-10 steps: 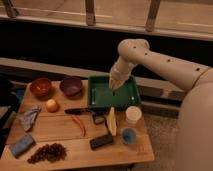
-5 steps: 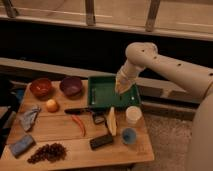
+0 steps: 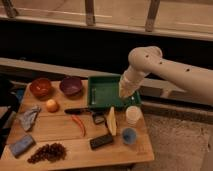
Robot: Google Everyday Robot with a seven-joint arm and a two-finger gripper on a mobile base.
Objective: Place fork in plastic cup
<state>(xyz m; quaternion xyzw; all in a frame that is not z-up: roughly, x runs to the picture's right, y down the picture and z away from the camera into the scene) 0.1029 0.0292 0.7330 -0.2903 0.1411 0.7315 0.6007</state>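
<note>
The single camera view looks down on a wooden table [image 3: 75, 150] with the robot's white arm [image 3: 170, 72] reaching in from the right. The gripper [image 3: 126, 94] hangs at the arm's lower end, over the right edge of a green tray [image 3: 100, 92], with its fingers drawn together. A thin pale sliver seems to run along the gripper tip, which may be the fork, but the view does not show it clearly enough to say that it is held.

Just below the gripper, a little to its right, stands the plastic cup [image 3: 133, 114], cream-white and upright on the table, apart from the gripper. Further below it, near the table's front right corner, sits a small blue cup [image 3: 129, 135]. Below and slightly left of the gripper a yellow wedge-shaped item [image 3: 111, 121] lies between the tray and the blue cup, and lower left of that rests a dark rectangular block [image 3: 101, 141].

To the gripper's left, beyond the tray, stand a purple bowl [image 3: 71, 85] and, further left, a reddish-brown bowl [image 3: 40, 87]. Below them lies an orange fruit [image 3: 51, 105]. A black-handled knife [image 3: 80, 111] lies along the tray's front edge, lower left of the gripper, with a red chili pepper [image 3: 79, 125] just below it. Far to the lower left are a crumpled grey cloth [image 3: 28, 118], a blue sponge [image 3: 21, 145] and a cluster of dark grapes [image 3: 48, 152].

No brand, label or writing can be read on any item.
</note>
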